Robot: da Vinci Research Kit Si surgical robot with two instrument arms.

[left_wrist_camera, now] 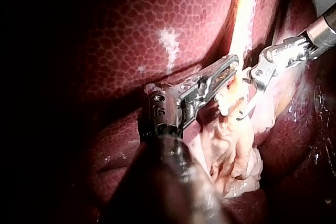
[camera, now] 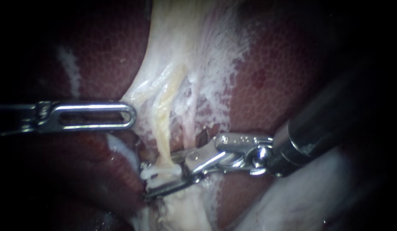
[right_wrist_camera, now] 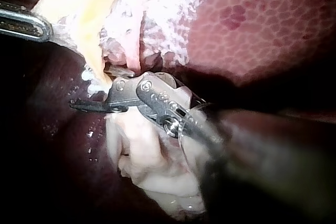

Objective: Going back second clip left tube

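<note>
Liver (camera: 288,64) fills the field: dark red-brown, wet, glossy, fine cobbled mottling w/ a few darker spots. View edges drop to black, so no bench or room shows.

Pale membrane (camera: 185,47) runs down the middle over the liver. It's whitish-cream and fibrous, frayed into wispy shreds on its right edge in the endoscope view, narrowing downward to a stalk.

R instrument (camera: 153,179) comes in from lower right: thick, dark, smooth shaft, then a shiny metal hinge w/ rivets, then two thin straight jaws. Jaws are partly apart w/ a clear gap btwn them, and the stalk passes through that gap. They look to be gripping nothing.

L instrument (camera: 130,116) comes in level from the left: bright steel, long and flat, rounded end w/ one oblong slot. Its end touches the membrane's edge, near the left tube. Whether it has hold of any tissue can't be told from any view.

Left tube (camera: 162,132) is a narrow, yellowish, waxy cord running down within the membrane into the gap of the R instrument. A thinner pinkish strand (camera: 189,126) runs just beside it on the right.

Clip (camera: 159,172) is small and white, sitting crosswise on the left tube, in the gap btwn the R instrument's jaws.
</note>
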